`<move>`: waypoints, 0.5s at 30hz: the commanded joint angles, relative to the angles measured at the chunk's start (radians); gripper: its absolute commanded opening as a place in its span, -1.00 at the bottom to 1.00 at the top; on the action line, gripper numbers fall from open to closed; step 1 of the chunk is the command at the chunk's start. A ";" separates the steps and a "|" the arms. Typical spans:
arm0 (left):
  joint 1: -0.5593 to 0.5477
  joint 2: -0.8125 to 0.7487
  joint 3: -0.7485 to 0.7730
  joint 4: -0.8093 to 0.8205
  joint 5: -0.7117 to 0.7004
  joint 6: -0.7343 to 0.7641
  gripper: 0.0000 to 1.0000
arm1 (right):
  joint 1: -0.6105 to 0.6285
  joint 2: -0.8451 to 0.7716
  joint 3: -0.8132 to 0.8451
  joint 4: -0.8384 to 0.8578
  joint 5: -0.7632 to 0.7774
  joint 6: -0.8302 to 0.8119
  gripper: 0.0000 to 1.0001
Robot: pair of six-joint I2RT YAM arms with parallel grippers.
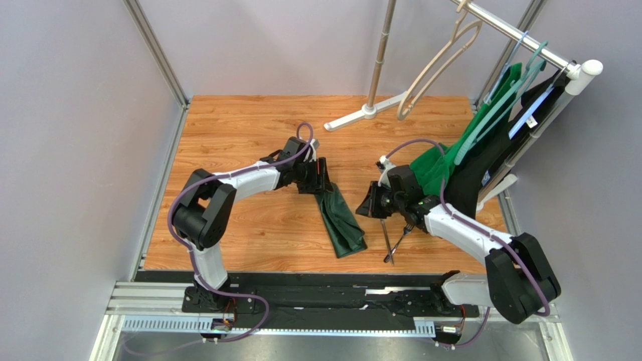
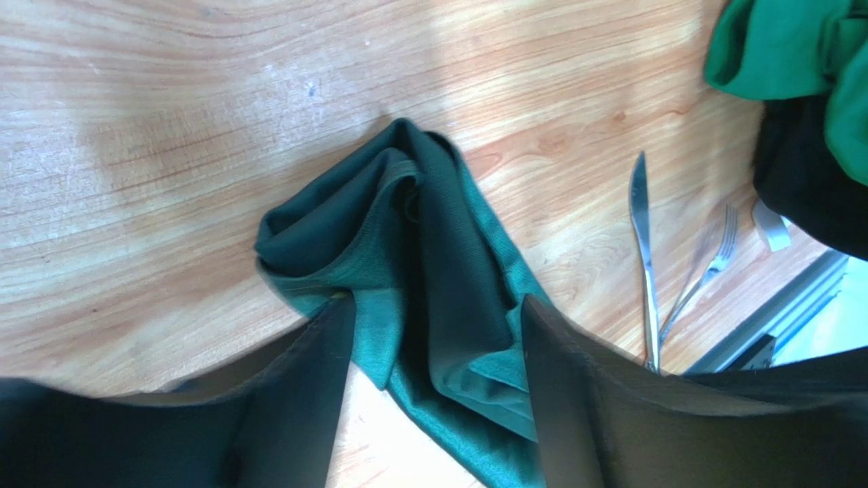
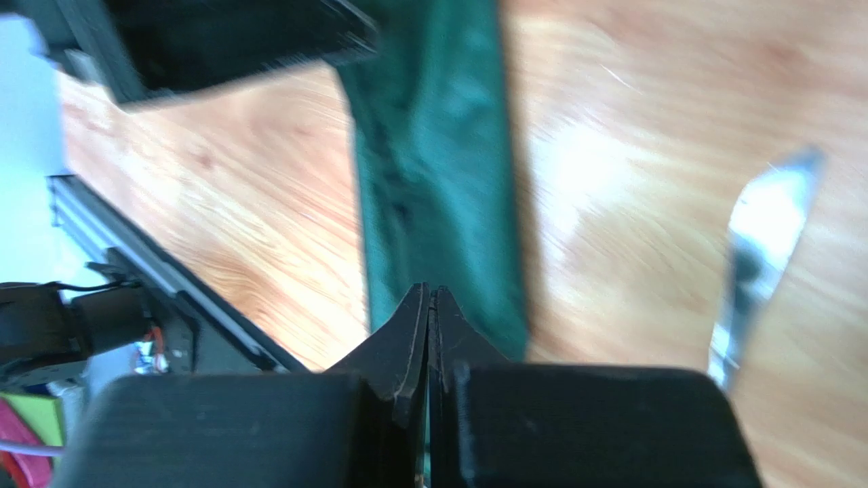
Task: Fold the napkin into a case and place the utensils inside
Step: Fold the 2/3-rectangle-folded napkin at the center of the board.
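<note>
The dark green napkin [image 1: 345,226] lies on the wooden table as a narrow, rumpled strip running towards the near edge. My left gripper [image 1: 322,184] is at its far end, open. In the left wrist view the gripper [image 2: 438,325] straddles the bunched cloth [image 2: 408,254], one finger [image 2: 306,397] on each side. The right gripper [image 1: 365,207] hovers just right of the napkin, shut with nothing held; its tips [image 3: 428,297] meet above the strip [image 3: 438,153]. The utensils [image 1: 392,241], a knife [image 2: 642,254] and a fork [image 2: 708,259], lie right of the napkin.
A clothes rack stands at the back right, its base [image 1: 362,113] on the table. A bright green garment [image 1: 444,162] on a teal hanger and a black garment [image 1: 490,165] hang close behind the right arm. A metal rail [image 1: 301,289] runs along the near edge.
</note>
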 commanded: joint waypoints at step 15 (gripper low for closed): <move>0.005 0.091 0.101 -0.094 -0.069 0.063 -0.93 | -0.029 -0.016 -0.112 0.008 -0.150 -0.025 -1.00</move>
